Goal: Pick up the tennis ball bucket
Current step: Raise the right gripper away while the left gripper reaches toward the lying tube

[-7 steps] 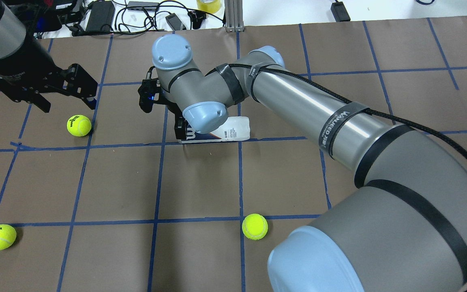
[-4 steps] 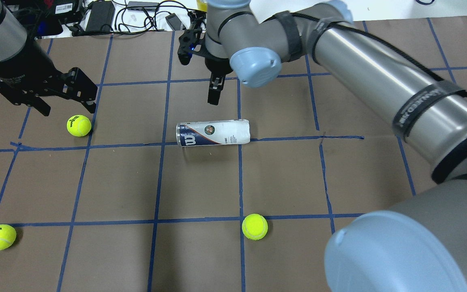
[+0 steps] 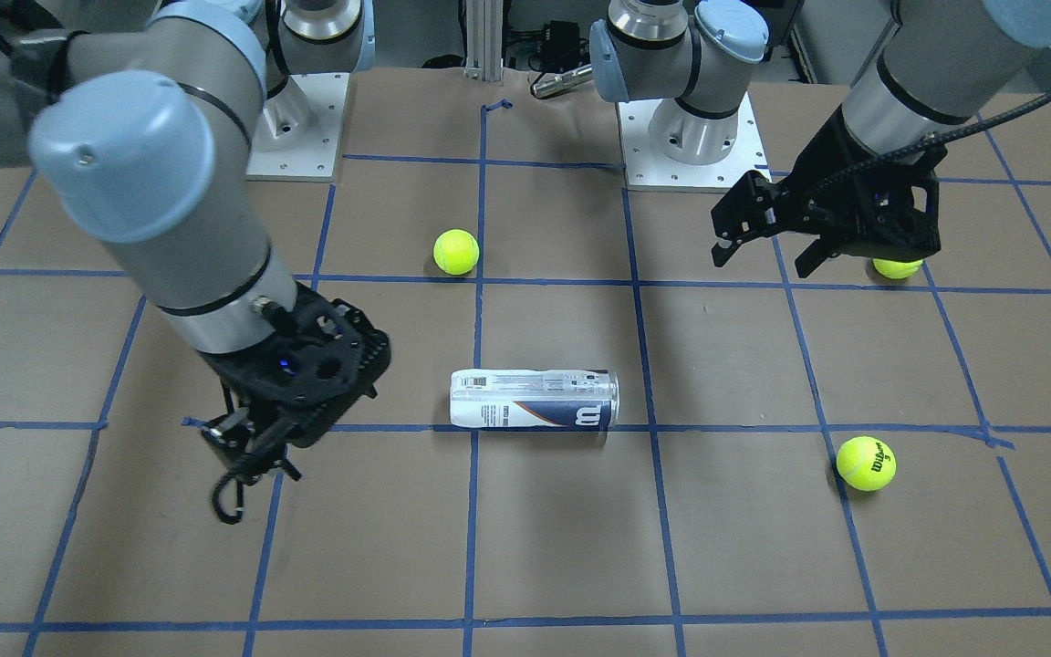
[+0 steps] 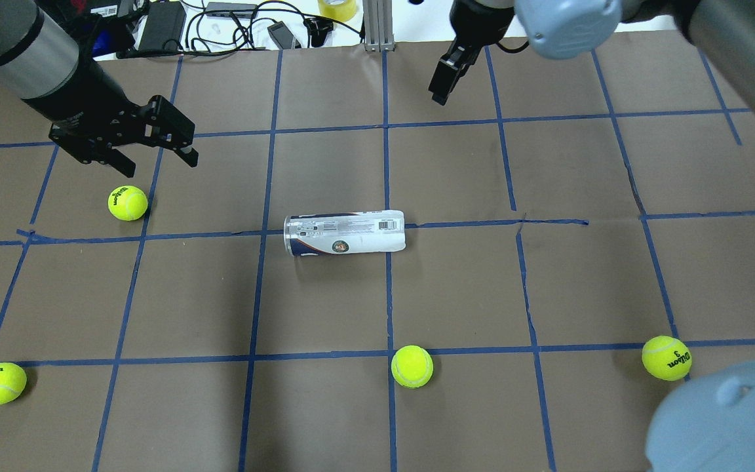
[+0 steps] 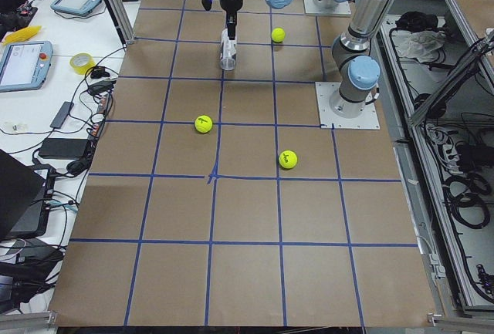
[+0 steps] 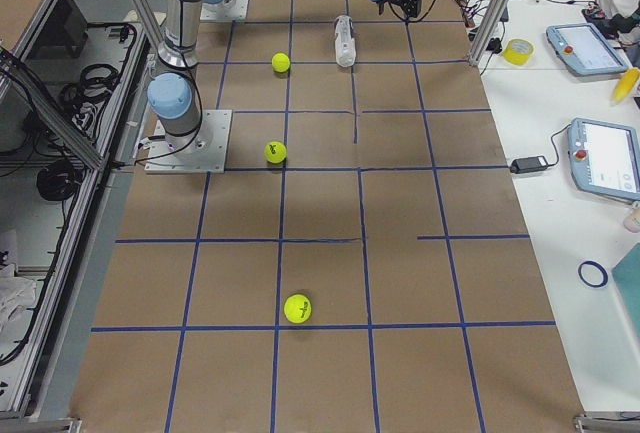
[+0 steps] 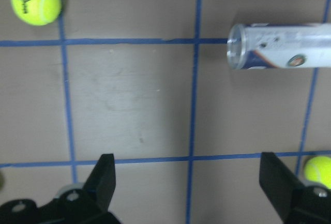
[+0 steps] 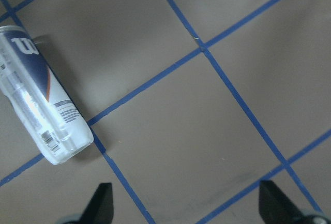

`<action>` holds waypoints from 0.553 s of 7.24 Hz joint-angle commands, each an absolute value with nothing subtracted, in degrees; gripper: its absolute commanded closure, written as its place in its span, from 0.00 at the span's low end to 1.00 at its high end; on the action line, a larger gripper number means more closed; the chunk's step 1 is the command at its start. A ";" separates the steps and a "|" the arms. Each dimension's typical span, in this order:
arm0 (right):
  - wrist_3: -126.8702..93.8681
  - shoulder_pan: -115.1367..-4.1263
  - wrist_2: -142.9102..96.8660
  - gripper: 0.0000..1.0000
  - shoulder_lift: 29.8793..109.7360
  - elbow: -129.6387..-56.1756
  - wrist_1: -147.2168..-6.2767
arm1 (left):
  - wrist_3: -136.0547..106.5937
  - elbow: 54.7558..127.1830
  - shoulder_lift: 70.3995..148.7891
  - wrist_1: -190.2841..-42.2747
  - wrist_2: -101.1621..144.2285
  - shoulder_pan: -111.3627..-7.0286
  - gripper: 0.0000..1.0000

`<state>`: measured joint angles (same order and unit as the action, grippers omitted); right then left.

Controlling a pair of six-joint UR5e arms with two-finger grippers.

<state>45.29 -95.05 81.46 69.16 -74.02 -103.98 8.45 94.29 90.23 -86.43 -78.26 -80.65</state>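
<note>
The tennis ball bucket (image 4: 345,234) is a clear tube with a white and navy label. It lies on its side on the brown table, near the middle; it also shows in the front view (image 3: 535,399) and both wrist views (image 7: 282,53) (image 8: 39,110). My left gripper (image 4: 158,160) is open and empty, hovering to the tube's far left above a tennis ball (image 4: 128,202). My right gripper (image 4: 443,82) is open and empty, raised beyond the tube at the table's far side. Neither gripper touches the tube.
Three more tennis balls lie on the table: near left (image 4: 0,383), near middle (image 4: 412,366) and near right (image 4: 666,358). Cables, chargers and a tape roll (image 4: 337,8) lie past the far edge. A metal post (image 4: 375,26) stands at the far middle.
My right gripper has drawn back from the tube and swung up and to the far right. The tube has rolled slightly, its label turned. My left gripper has shifted a little right.
</note>
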 commanded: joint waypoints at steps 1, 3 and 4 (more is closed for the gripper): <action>37.14 -86.69 81.47 0.03 73.64 -74.09 -97.17 | 8.26 98.32 94.46 -77.74 -71.75 -80.68 0.00; 26.78 -85.60 87.58 0.02 75.75 -74.53 -94.06 | 8.26 102.98 98.76 -69.38 -65.43 -80.77 0.00; 18.19 -85.61 88.06 0.00 76.81 -76.01 -93.87 | 8.26 104.49 101.66 -65.00 -62.08 -80.77 0.00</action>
<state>27.69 -85.91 85.88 75.39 -74.72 -94.95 8.27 102.15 98.25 -70.39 -66.50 -80.76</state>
